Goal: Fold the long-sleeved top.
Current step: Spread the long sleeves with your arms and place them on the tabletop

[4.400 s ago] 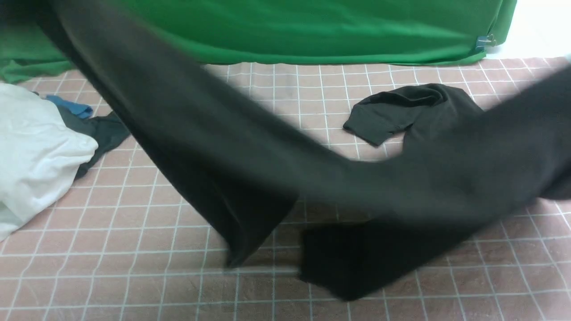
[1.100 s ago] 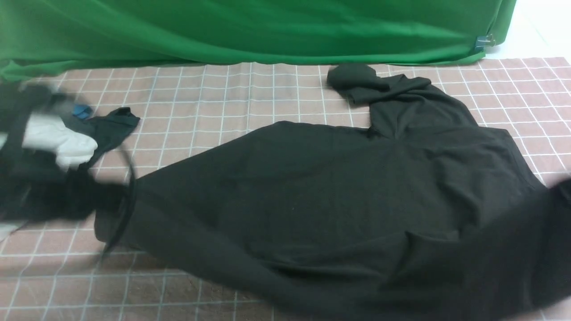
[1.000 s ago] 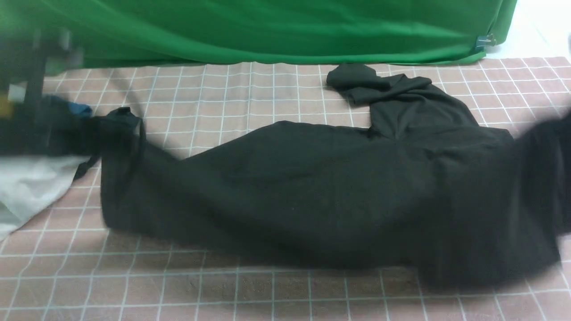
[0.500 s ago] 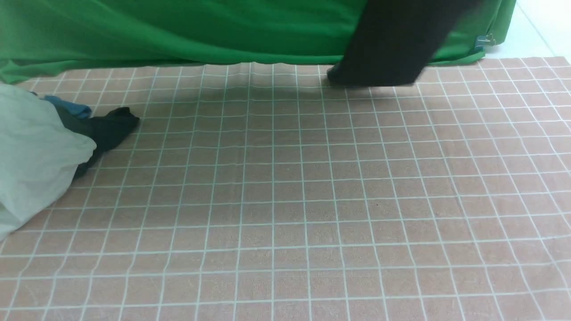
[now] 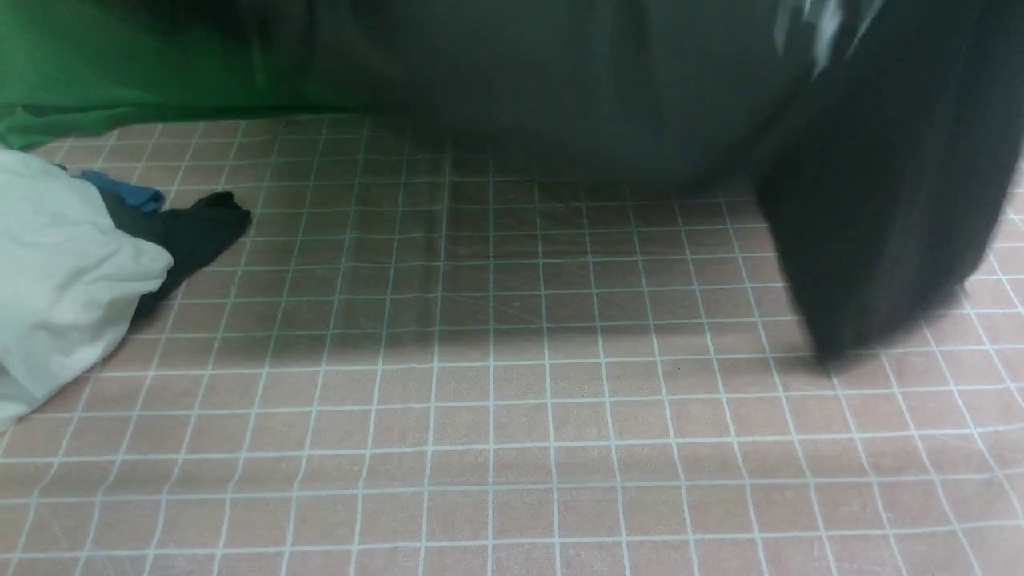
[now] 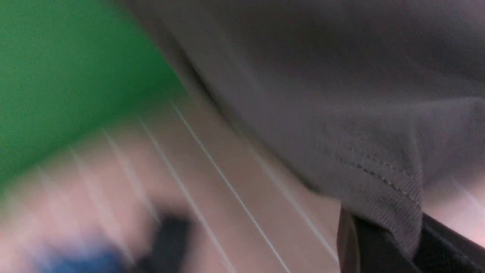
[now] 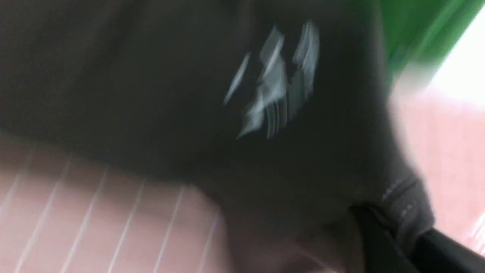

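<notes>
Now: top aloft, both pincers clamped on it
Long-sleeved top [image 5: 560, 88] hangs blurred across the upper front view, clear of the checked table cover [image 5: 496, 448], in front of the green backdrop [image 5: 96, 64]; on the right part of it drops low towards the cover, contact unclear. Left gripper [image 6: 401, 242] closed tight on a stitched hem; right gripper [image 7: 405, 235] closed tight on a stitched edge. Pale print [image 7: 276, 83] on the fabric, unreadable. White cloth bundle [image 5: 64, 272], dark scrap [image 5: 196, 232] and blue piece [image 5: 128, 192] lie far left, apart from the top
</notes>
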Motion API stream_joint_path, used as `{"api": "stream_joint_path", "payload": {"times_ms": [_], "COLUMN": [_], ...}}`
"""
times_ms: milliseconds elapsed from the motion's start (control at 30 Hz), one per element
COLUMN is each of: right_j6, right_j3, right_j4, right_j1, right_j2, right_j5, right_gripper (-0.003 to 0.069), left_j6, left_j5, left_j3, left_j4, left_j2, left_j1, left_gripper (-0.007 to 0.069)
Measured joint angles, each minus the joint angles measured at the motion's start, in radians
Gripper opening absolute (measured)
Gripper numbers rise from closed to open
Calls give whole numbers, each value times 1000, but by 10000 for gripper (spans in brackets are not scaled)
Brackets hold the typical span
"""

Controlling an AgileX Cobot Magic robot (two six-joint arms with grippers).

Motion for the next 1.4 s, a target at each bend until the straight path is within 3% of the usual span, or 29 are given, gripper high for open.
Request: {"api": "stream_joint_path", "payload": {"times_ms": [100,267,567,800,867,1000,1067,1133,1267,1400], "right_j6": [50,77,141,154,155,154,152,151,150,165], "right_j3": [253,422,431,327,312,311,311,304,293,298], "right_j4": [22,43,126,255,225,53,-69,-115,-148,-135], "right_j1": [0,0,37,154,168,174,174,174,174,201], "right_j2": [-127,-268,-480,-496,-476,-340,-207,-125,-11,-14], "right_j5": [16,106,197,176,122,-70,-233,-283,-242,-90], "right_gripper": [55,55,64,112,118,111,61,36,31,31], "left_j6": [-153,-261,-308,-323,-325,-326,-326,-326,-326,-326], "left_j5": [-35,-44,-44,-67,-93,-173,-223,-241,-245,-245], "left_j3": [237,461,597,598,598,598,598,599,600,600], "left_j4": [16,5,88,128,140,146,146,146,146,146], "left_j2": [-134,-311,-430,-431,-431,-431,-431,-431,-431,-431], "left_j1": [0,0,0,0,0,0,0,0,0,0], "left_gripper": [38,38,38,38,38,38,38,38,38,38]}}
